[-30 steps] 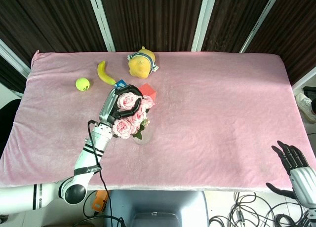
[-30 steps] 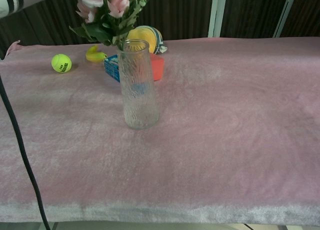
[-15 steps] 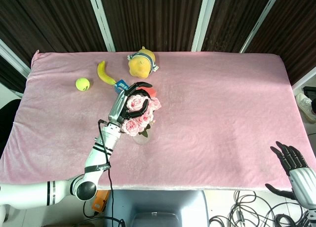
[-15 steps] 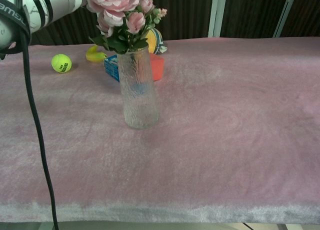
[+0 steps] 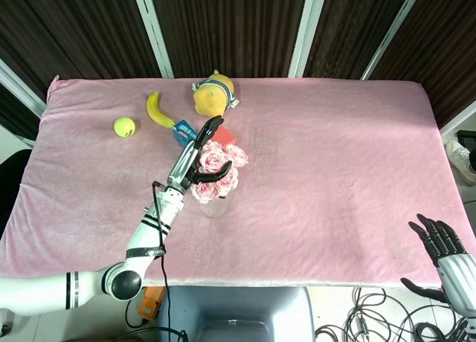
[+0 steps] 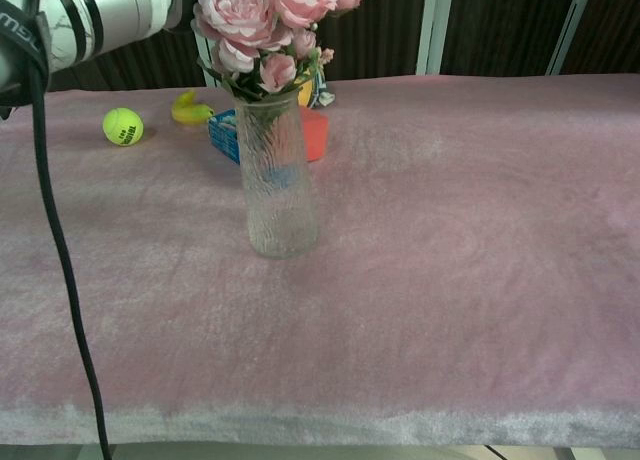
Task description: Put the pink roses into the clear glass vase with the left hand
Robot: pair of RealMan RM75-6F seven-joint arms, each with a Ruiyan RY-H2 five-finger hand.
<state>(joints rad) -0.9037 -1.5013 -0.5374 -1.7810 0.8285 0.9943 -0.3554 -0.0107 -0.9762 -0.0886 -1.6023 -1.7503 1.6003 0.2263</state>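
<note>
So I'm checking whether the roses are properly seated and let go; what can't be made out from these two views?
- Left hand: the chest view shows only the forearm, the hand cut off by the top edge; in the head view, contact with the pink roses cannot be told.
- Stems: blurred by the textured glass vase.
- Vase in the head view: mostly hidden under the blooms.
- Right hand: at the frame corner; absent from the chest view.

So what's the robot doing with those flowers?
The robot is putting the pink roses into the clear glass vase on the pink table. The blooms sit at the vase's mouth, with the left hand right beside them in the head view, fingers spread. It is hard to tell whether it is gripping them. The right hand waits open off the table's near corner. A tennis ball, a banana and a yellow plush toy lie behind.
</note>
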